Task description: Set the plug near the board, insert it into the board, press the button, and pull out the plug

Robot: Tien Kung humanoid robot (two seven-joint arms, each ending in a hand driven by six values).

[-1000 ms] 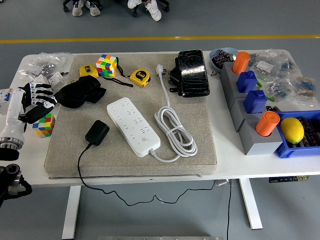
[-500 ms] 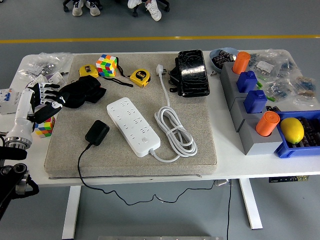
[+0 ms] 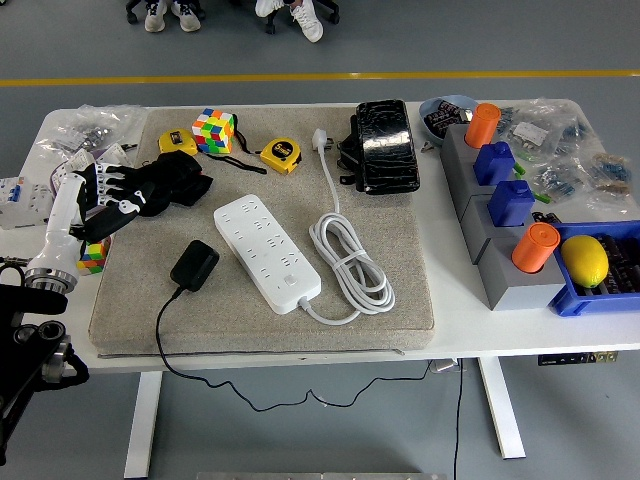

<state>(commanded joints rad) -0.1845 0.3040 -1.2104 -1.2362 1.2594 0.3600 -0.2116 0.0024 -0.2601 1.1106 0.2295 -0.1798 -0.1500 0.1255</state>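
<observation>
- Since a moment ago, the left robot hand [image 3: 108, 195] has moved farther over the table [image 3: 300, 345], toward the grey mat [image 3: 400, 200].
- Its fingers are spread apart and hold nothing.
- It hangs above a colourful cube [image 3: 93, 252], next to a black cloth [image 3: 165, 183].
- The black plug [image 3: 194, 265] lies on the mat, just left of the white board [image 3: 266, 251], not touching it.
- The board's white cord [image 3: 350, 262] is coiled beside it.
</observation>
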